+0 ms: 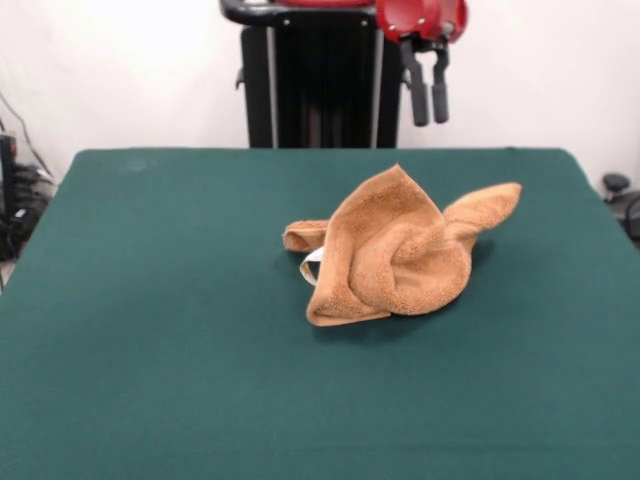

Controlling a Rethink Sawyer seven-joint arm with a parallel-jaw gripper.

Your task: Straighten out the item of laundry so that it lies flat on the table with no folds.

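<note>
Front view shows the orange-tan hand towel (400, 250) crumpled in a twisted heap right of the green table's (150, 330) centre, white tag (311, 266) at its left. High above it hangs the gripper (428, 98), fingers slightly apart, holding nothing.

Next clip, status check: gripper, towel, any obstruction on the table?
Gripper raised near the pedestal, open, holding nothing. Orange-tan towel bunched and twisted mid-table, one corner peaked upward, white tag showing at its side. Green table shows nothing else in the way.
</note>
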